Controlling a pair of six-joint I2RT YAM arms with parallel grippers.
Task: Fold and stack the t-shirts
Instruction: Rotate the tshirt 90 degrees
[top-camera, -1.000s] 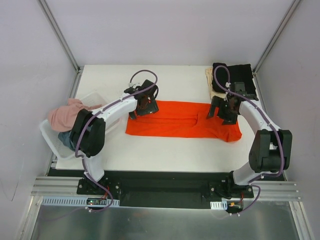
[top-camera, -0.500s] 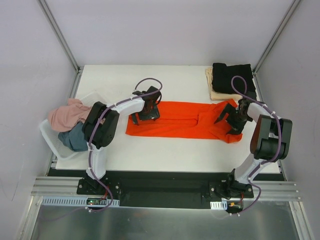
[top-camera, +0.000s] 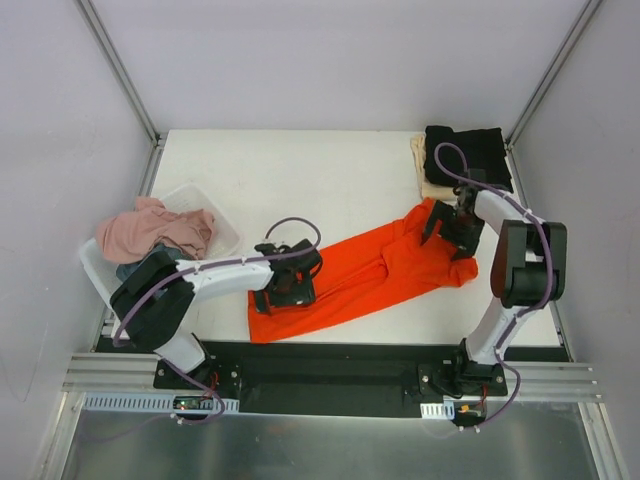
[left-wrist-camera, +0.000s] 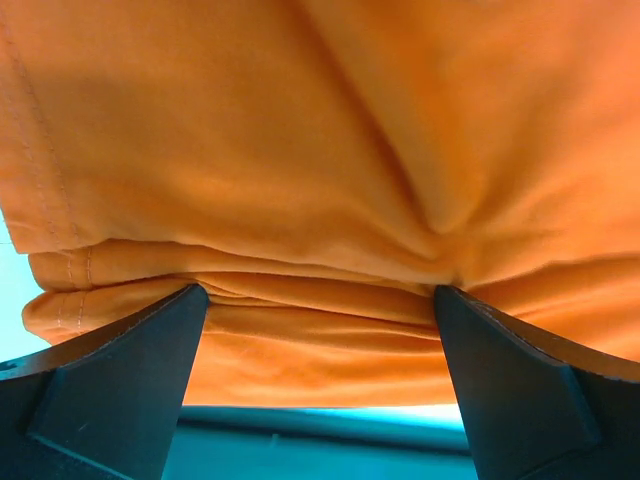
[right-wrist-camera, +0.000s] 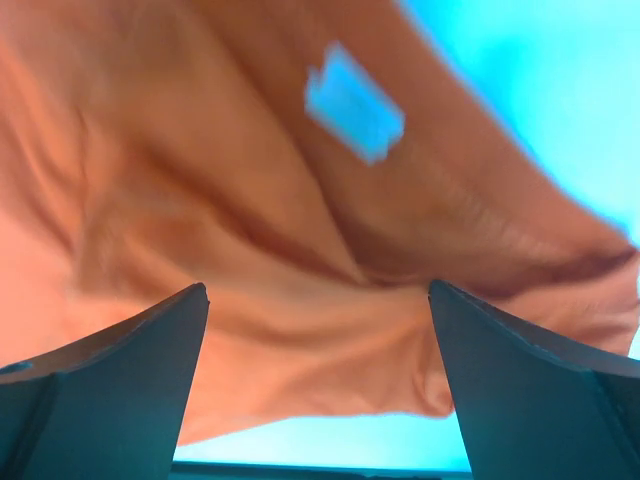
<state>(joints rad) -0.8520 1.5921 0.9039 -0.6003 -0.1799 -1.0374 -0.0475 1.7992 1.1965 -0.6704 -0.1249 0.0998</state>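
The bright orange-red t-shirt (top-camera: 370, 275) lies slanted on the white table, from the front left up to the back right. My left gripper (top-camera: 285, 290) sits on its front-left end. The left wrist view shows that gripper (left-wrist-camera: 315, 290) with its jaws wide apart and bunched orange cloth (left-wrist-camera: 300, 150) between them. My right gripper (top-camera: 448, 228) is over the shirt's back-right end. The right wrist view shows that gripper (right-wrist-camera: 318, 288) open, with rumpled cloth (right-wrist-camera: 250, 250) between the fingers. A folded black shirt (top-camera: 468, 155) lies on a cream-beige one (top-camera: 425, 185) at the back right.
A white plastic tub (top-camera: 228, 238) at the left edge holds a dusty pink shirt (top-camera: 150, 228) and a grey-blue one (top-camera: 125, 270). The table's front edge runs just below the shirt's front-left corner. Grey walls close in the back and sides.
My left gripper has moved toward the front edge, and the shirt's left end came with it, so the shirt now lies slanted and rumpled. My right gripper shifted slightly.
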